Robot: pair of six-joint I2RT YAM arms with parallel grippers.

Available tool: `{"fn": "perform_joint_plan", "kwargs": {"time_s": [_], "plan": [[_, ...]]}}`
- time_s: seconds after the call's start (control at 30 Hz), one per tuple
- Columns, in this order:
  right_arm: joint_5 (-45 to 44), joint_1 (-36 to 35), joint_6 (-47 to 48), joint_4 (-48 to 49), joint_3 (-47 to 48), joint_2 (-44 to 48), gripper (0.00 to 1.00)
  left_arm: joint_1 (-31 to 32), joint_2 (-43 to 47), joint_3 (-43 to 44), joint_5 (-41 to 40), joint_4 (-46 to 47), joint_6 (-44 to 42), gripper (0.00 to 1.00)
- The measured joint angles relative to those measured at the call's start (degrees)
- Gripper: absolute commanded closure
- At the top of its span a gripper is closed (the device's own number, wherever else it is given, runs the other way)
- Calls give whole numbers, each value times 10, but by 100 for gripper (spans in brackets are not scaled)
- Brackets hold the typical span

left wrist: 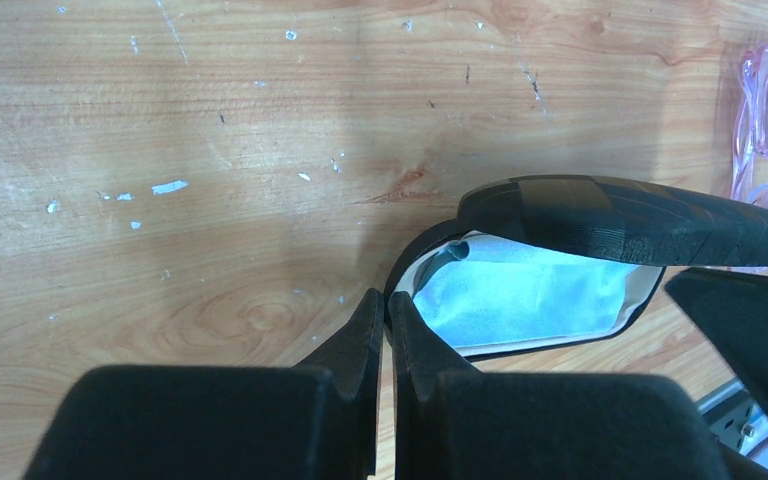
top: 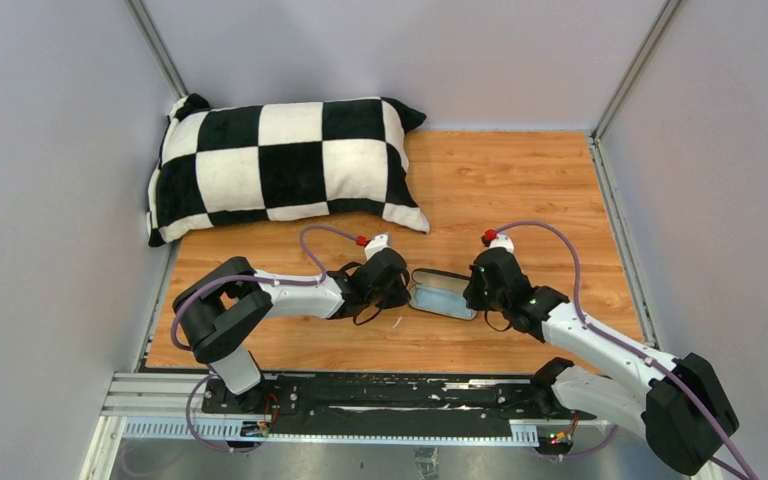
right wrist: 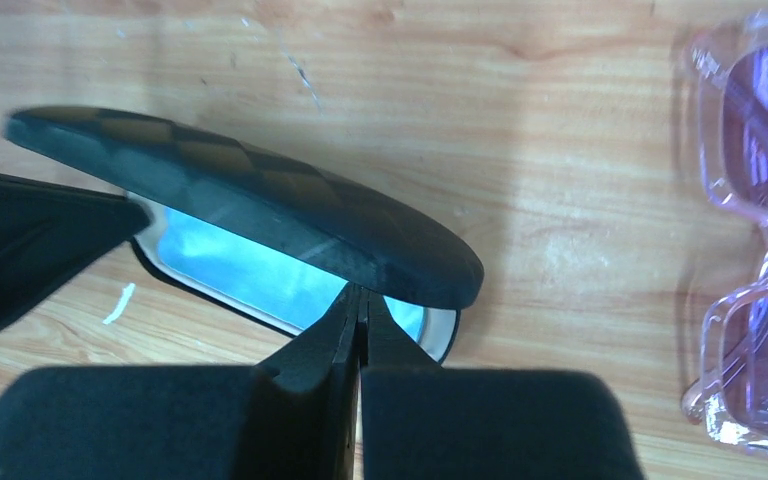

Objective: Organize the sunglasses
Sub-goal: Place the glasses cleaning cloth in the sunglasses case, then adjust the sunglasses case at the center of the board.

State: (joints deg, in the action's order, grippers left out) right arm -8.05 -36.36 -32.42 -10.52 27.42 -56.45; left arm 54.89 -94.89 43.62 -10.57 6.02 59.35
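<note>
- Black oblong hard-shell case [top: 443, 293] sat mid-frame in the top view, between both wrists, its lid half-raised over a light blue cloth [left wrist: 520, 295].
- Pink-purple translucent sunglasses [right wrist: 750, 230] lay flat on the wood-grain table [top: 520, 190], outside the case: at the right edge of the right wrist view and the upper right corner of the left wrist view. Not made out from above.
- Step judged: readying the case; glasses not yet stowed.
- Left gripper [left wrist: 387, 325]: fingers pressed nearly together, tips at the case's end rim. Pinching it or only touching, could not tell.
- Right gripper [right wrist: 360, 320]: fingers pressed together, tips under the lid's edge at the opposite rim.
- Both arms reached low and inward, forearms angled toward each other.
- Next likely called for: lid fully open, then one gripper freed and spread to lift the glasses by the frame.
</note>
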Motion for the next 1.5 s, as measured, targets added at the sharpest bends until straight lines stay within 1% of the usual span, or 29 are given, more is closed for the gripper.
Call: {"fn": "perform_joint_plan", "kwargs": {"time_s": [0.23,0.47,0.5,0.57,0.6,0.63,0.7,0.73,0.77,0.87,0.9,0.93,0.97,1.0,1.1,1.2,1.3,1.37,1.43,1.5], "plan": [[5,0,-22,6,-45,-24,100,0,0,0,1,-3,7,100],[1,0,-28,19,-46,-36,100,0,8,-1,2,-5,16,100],[1,0,-28,16,-46,-30,98,0,14,-3,1,-6,18,100],[0,0,-27,7,-45,-4,90,0,30,-10,-2,-9,20,100],[-1,0,-27,1,-44,12,83,0,37,-12,-4,-12,21,100],[-4,0,-26,-6,-42,33,71,0,45,-14,-7,-16,22,100],[-15,0,-18,-20,-32,68,57,0,56,-16,-13,-21,22,100],[-26,0,-8,-27,-24,85,52,0,59,-17,-16,-23,23,100],[-39,0,2,-31,-16,99,50,0,63,-20,-20,-24,23,100],[-77,8,37,-50,12,119,45,0,77,-32,-31,-32,24,100],[-85,18,49,-59,22,115,35,-1,81,-37,-34,-36,24,100],[-91,35,58,-68,33,106,19,-2,84,-41,-36,-37,24,100],[-95,50,63,-76,42,96,9,-4,87,-45,-37,-39,24,100],[-96,74,69,-84,52,78,5,-6,90,-50,-37,-39,24,100],[-101,131,75,-113,87,9,5,-17,96,-59,-37,-46,15,100],[-103,151,83,-133,104,-37,9,-26,96,-60,-37,-59,-1,100],[-104,161,97,-146,125,-69,10,-29,104,-60,-37,-73,-20,100],[-105,177,113,-147,136,-86,17,-30,111,-59,-37,-78,-30,100],[-101,197,128,-147,140,-101,21,-30,114,-57,-36,-82,-38,100],[-84,226,145,-146,143,-123,21,-31,114,-52,-32,-88,-48,100]]}}
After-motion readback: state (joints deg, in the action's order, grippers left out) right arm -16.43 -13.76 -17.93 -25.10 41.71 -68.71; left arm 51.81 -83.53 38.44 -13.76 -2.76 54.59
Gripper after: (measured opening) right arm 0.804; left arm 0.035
